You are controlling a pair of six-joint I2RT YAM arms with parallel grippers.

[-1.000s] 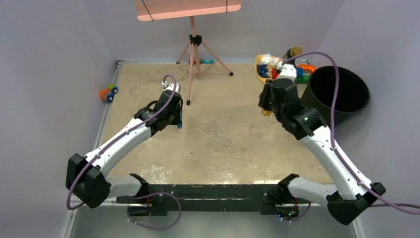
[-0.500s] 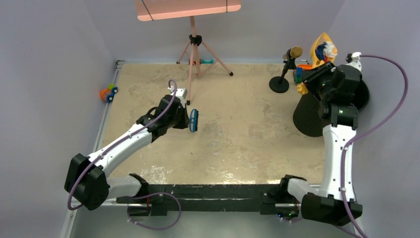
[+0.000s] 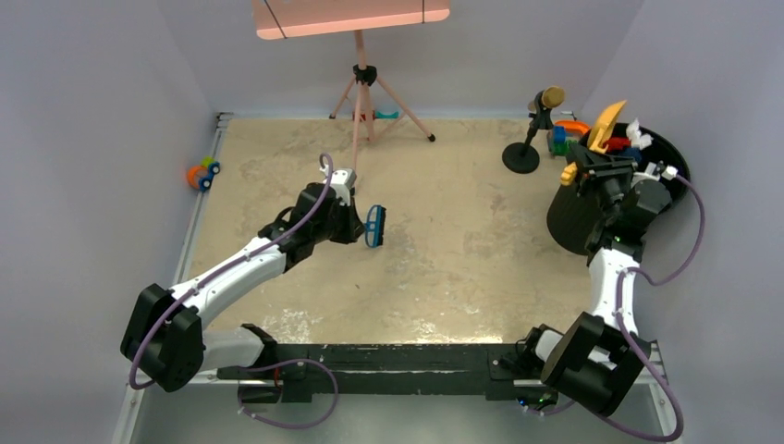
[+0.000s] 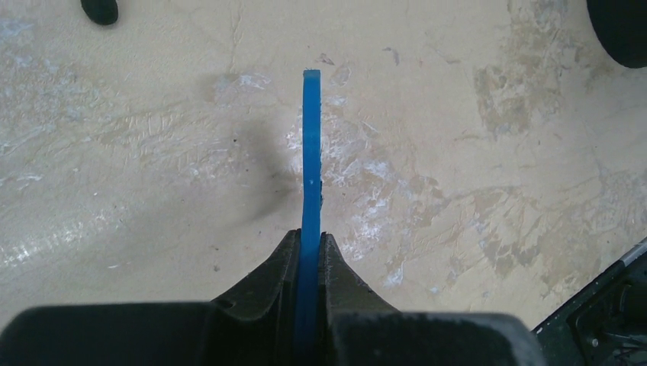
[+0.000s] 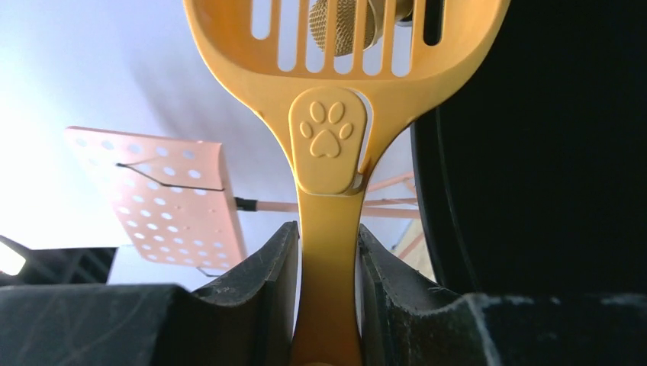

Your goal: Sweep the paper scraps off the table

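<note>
My left gripper [image 3: 362,225] [image 4: 309,236] is shut on the thin handle of the blue hand brush [image 3: 375,226] [image 4: 310,152], held just above the bare beige table [image 3: 444,268] near its middle. At the far right, my right gripper [image 3: 601,169] [image 5: 326,229] is shut on the handle of the yellow dustpan [image 3: 607,122] [image 5: 328,145], which is tipped steeply over the black round bin [image 3: 569,217] [image 5: 549,152]. Red, blue and white paper scraps [image 3: 632,139] show at the bin's mouth beside the pan. No scraps show on the table.
A microphone on a round black base [image 3: 523,155] stands left of the bin. A pink music stand on a tripod [image 3: 362,102] [image 5: 160,198] stands at the back. Colourful toys [image 3: 566,132] lie behind the bin, and an orange-blue toy [image 3: 202,173] lies off the left rail.
My right arm swung the loaded dustpan from the table's back right over to the bin and tipped it up. My left arm carried the brush a little to the right.
</note>
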